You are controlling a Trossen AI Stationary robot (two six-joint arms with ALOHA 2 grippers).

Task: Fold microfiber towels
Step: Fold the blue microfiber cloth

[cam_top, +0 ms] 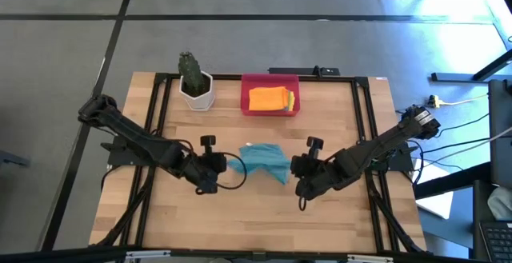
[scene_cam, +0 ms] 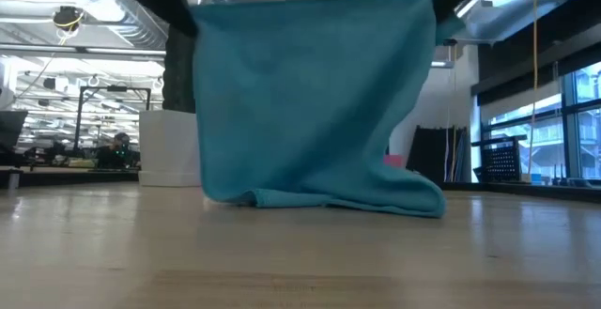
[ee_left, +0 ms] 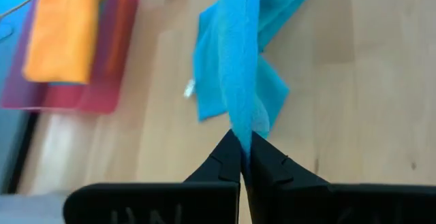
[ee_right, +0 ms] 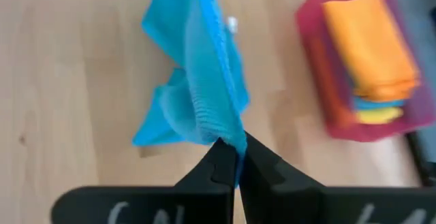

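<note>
Both claws pinched shut on teal towel (cam_top: pixel 262 161) top corners: left gripper (cam_top: pixel 210 174), right gripper (cam_top: pixel 304 185). Towel hung betw them, hem dragging table (cam_top: pixel 240 223), prob to spread flat for fold.

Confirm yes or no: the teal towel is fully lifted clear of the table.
No: in the low view the teal towel hangs from above, but its bottom edge lies bunched on the table.

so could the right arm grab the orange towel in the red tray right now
Probably not yet: the right gripper is shut on the teal towel, stretched across to the left gripper. The orange towel lies uncovered in the red tray.
</note>
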